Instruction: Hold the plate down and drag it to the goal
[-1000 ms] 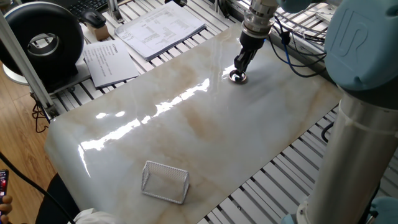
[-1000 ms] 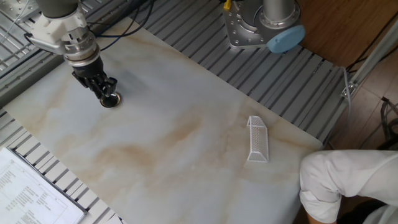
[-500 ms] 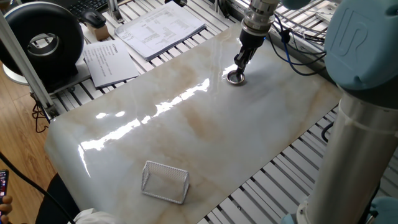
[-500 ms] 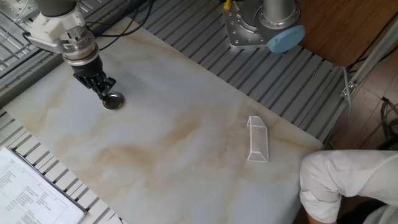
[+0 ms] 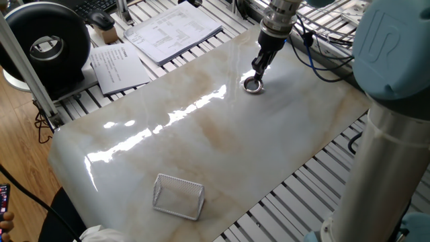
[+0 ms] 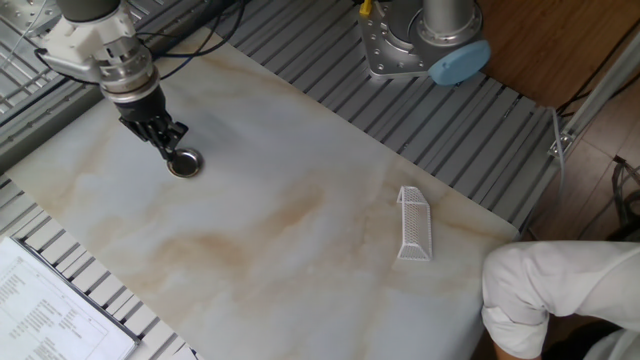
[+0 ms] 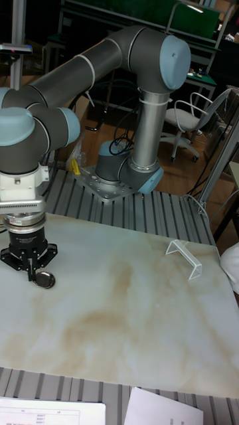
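The hand (image 6: 170, 150), fingers closed together, presses its tip on the plate (image 6: 184, 163) so it slides toward the faraway tray (image 6: 413, 223).

We're in a robotics lab or workshop: a UR5 arm (image 7: 143, 60) is bolted to a slotted aluminium bench (image 6: 440, 130) w/ a marble-look board (image 6: 270, 210) on top. Printed sheets (image 5: 176, 30) and a keyboard (image 5: 94, 7) lie at the far-left edge. Office chair (image 7: 184, 119) and green-topped benches (image 7: 149, 14) stand behind.
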`<state>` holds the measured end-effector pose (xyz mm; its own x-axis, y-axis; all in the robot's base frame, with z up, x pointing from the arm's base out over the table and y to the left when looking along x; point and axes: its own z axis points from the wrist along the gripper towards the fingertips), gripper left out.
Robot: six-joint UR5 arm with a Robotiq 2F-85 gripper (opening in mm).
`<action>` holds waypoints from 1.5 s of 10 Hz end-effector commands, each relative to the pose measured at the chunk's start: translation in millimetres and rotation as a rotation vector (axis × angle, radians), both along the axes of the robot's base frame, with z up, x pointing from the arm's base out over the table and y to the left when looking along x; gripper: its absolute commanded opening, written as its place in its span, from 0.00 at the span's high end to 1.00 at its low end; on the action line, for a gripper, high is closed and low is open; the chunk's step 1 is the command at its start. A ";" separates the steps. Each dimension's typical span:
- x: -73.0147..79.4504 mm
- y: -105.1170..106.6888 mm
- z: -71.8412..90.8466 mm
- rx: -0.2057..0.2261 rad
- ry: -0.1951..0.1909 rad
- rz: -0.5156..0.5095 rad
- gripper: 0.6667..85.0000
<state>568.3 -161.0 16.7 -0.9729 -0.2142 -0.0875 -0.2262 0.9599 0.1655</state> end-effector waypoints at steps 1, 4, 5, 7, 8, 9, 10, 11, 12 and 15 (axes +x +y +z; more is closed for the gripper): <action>-3.2 21.4 2.6 0.021 -0.012 -0.029 0.99; -5.8 17.1 6.7 0.024 -0.010 -0.005 0.99; -5.4 19.4 7.2 0.034 -0.011 -0.007 0.99; -5.0 32.2 10.4 0.085 -0.010 -0.018 0.99; -4.6 32.2 10.4 0.085 -0.010 -0.024 0.99; -4.9 35.1 10.2 0.086 -0.011 -0.036 0.99; -8.6 43.1 10.1 0.087 -0.014 -0.044 0.99; -13.8 49.9 12.2 0.090 -0.012 -0.050 0.99; -16.1 52.3 13.9 0.093 -0.011 -0.050 0.99; -20.3 69.5 13.7 0.137 -0.007 -0.082 0.99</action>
